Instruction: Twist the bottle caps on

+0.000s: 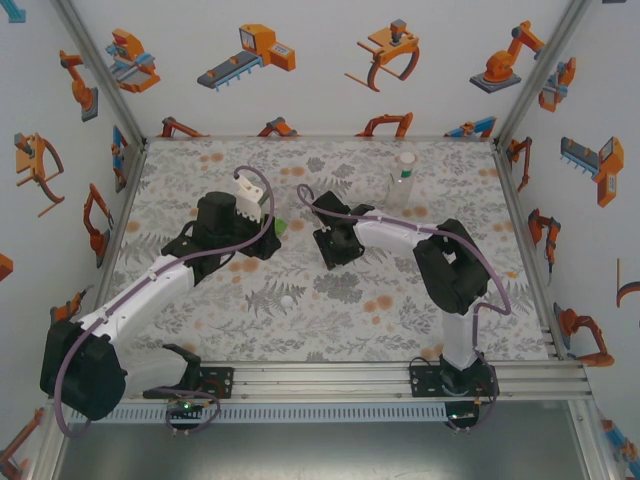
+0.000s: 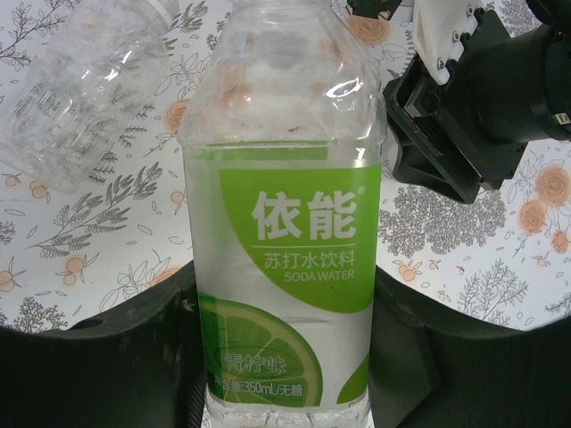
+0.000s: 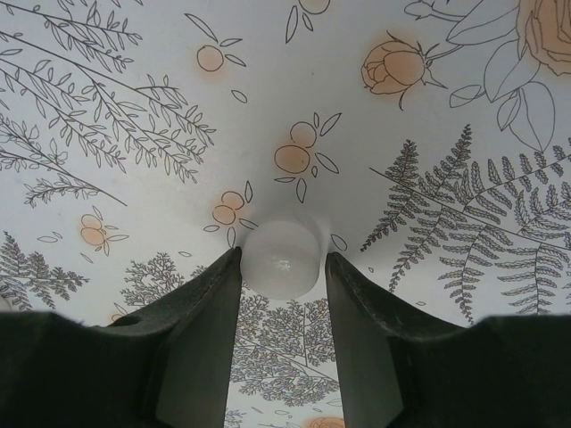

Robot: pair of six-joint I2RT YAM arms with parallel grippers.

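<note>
My left gripper [image 2: 284, 343] is shut on a clear bottle with a green lime label [image 2: 285, 223]; its black fingers [image 2: 107, 348] press the bottle's lower sides. From above, this gripper [image 1: 270, 232] sits left of centre with a bit of green bottle [image 1: 283, 226] showing. My right gripper [image 3: 283, 267] is part open around a white bottle cap [image 3: 281, 257] that lies on the tablecloth, with a fingertip on either side of it. Seen from the top, the right gripper [image 1: 318, 205] is just right of the left one. A second white cap [image 1: 287, 299] lies loose nearer the front.
A clear bottle with a whitish label [image 1: 403, 180] stands upright at the back right. Another clear bottle [image 2: 89, 89] lies on its side just beyond the held one. The right arm's black wrist [image 2: 473, 107] is close to the held bottle. Aluminium frame posts edge the floral table [image 1: 420, 320].
</note>
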